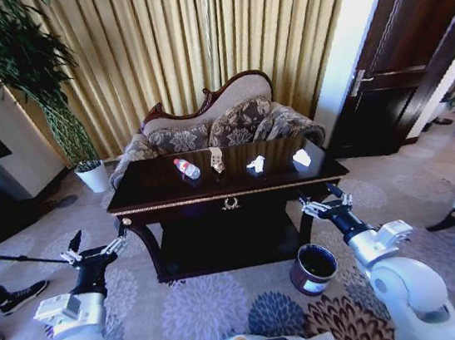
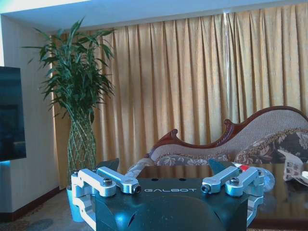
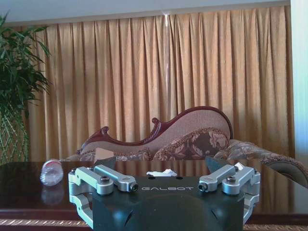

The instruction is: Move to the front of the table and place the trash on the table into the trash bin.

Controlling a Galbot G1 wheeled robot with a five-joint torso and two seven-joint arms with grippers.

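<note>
My left gripper (image 1: 97,247) hung low off the tabletop's left front corner, fingers spread apart, holding nothing. My right gripper (image 1: 325,201) sat just off the right front corner, also spread and empty. All the trash lay ahead of and above both of them, up on the tabletop (image 1: 155,192).

Left to right beyond the grippers: the clear bottle (image 1: 186,169) on its side, nearer my left gripper; the tan wrapper (image 1: 217,160) just past it; a white scrap (image 1: 256,164) about midway; another white scrap (image 1: 301,158) closest to my right gripper. The trash bin (image 1: 313,268) stood on the carpet below and just inside my right gripper, beside the table leg.

Risks as I judged them: the bottle lay on its side on a glossy top, so a nudge could roll it away or off the edge. The scraps looked light and flat, easy to push instead of pinch. The bin was small and low, tucked by the leg, so a release from high up could miss, and my right arm could knock it or the table edge.

Hard to make out: the far scrap was hidden behind my own fingers in the right wrist view; the wrapper was cut off at the frame edge in the left wrist view. Inside of the bin looked dark, contents unclear.
</note>
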